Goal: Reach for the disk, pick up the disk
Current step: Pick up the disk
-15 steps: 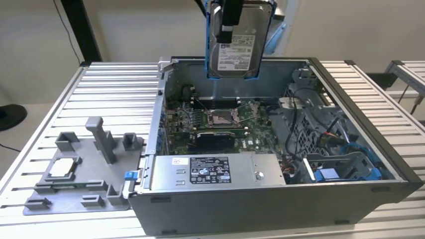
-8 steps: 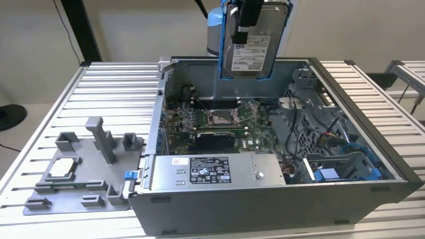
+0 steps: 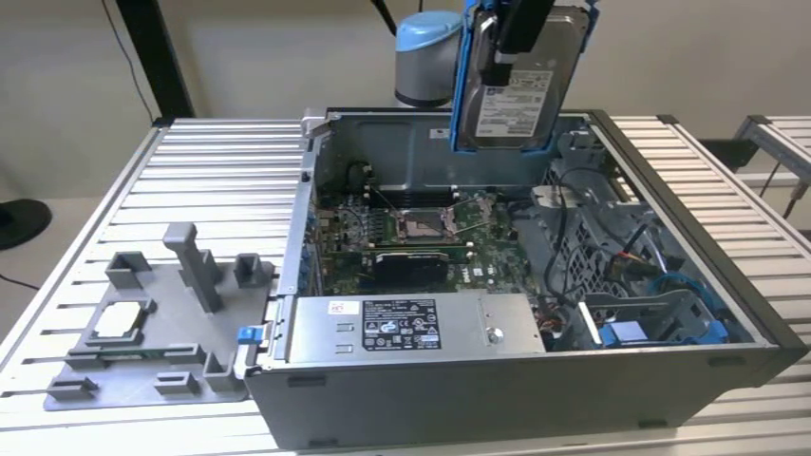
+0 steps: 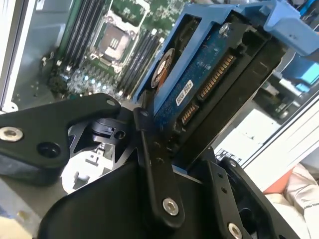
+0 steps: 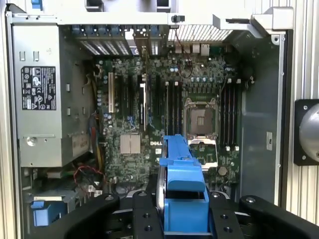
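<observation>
The disk [image 3: 514,109], a silver drive with a white label and blue side rails, hangs upright in the air above the back of the open computer case [image 3: 747,323]. My gripper [image 3: 507,55] is shut on it from above, one black finger lying over its labelled face. In the second wrist view the disk [image 4: 202,69] shows its blue circuit side and connector, clamped between the black fingers [image 4: 152,164] of the gripper [image 4: 194,107]. The first wrist view looks down past the disk's blue rail [image 5: 182,181] onto the motherboard [image 5: 149,114].
Inside the case are a power supply [image 3: 405,325], cables and a blue bracket [image 3: 628,334] at the front on the exterior view's right. A grey fixture [image 3: 165,332] holding a small square chip [image 3: 117,320] sits on the slatted table [image 3: 216,180] to the exterior view's left.
</observation>
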### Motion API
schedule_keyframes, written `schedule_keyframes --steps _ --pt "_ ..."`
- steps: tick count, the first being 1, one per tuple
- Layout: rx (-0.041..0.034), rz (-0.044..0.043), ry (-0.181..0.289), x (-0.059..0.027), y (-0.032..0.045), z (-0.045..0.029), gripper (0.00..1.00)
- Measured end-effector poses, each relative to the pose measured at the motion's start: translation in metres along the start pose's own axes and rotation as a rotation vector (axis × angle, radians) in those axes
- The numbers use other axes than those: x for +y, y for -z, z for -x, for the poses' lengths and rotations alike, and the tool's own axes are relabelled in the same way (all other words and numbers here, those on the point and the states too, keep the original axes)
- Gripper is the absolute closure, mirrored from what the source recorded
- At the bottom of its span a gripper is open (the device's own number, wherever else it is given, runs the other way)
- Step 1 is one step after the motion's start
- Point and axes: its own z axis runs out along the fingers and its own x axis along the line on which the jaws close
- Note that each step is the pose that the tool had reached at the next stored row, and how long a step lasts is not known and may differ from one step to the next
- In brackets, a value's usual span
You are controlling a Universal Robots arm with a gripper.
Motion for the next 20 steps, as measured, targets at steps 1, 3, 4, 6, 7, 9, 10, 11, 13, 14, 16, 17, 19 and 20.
schedule_keyframes --steps 1,3,4,6,7,9,10,11,13,14,16,17,19,20 --pt "-0.0001 0.0000 0.000 -0.0047 -0.0001 0.0000 1.00" --pt "-0.0002 -0.0001 0.000 -0.0137 -0.0004 -0.0001 1.00" --pt "0.0000 0.0000 0.000 -0.0186 -0.0005 -0.0001 1.00" --pt "0.0001 0.0000 0.000 -0.0276 -0.0007 -0.0003 1.00" --pt "0.0000 -0.0001 0.000 -0.0321 -0.0008 -0.0003 1.00" --pt "0.0001 0.0000 0.000 -0.0411 -0.0010 -0.0004 1.00" --pt "0.0000 0.0000 0.000 -0.0459 -0.0010 -0.0005 1.00" --pt "0.0000 0.0000 0.000 -0.0504 -0.0012 -0.0007 1.00" --pt "0.0000 0.0000 0.000 -0.0595 -0.0013 -0.0009 1.00" --pt "0.0000 0.0000 0.000 -0.0638 -0.0014 -0.0011 1.00" --pt "-0.0001 -0.0001 0.000 -0.0729 -0.0015 -0.0014 1.00" --pt "0.0000 0.0000 0.000 -0.0775 -0.0015 -0.0017 1.00" --pt "-0.0001 0.0000 0.000 -0.0865 -0.0016 -0.0022 1.00" --pt "0.0000 0.0000 0.000 -0.0908 -0.0016 -0.0025 1.00"
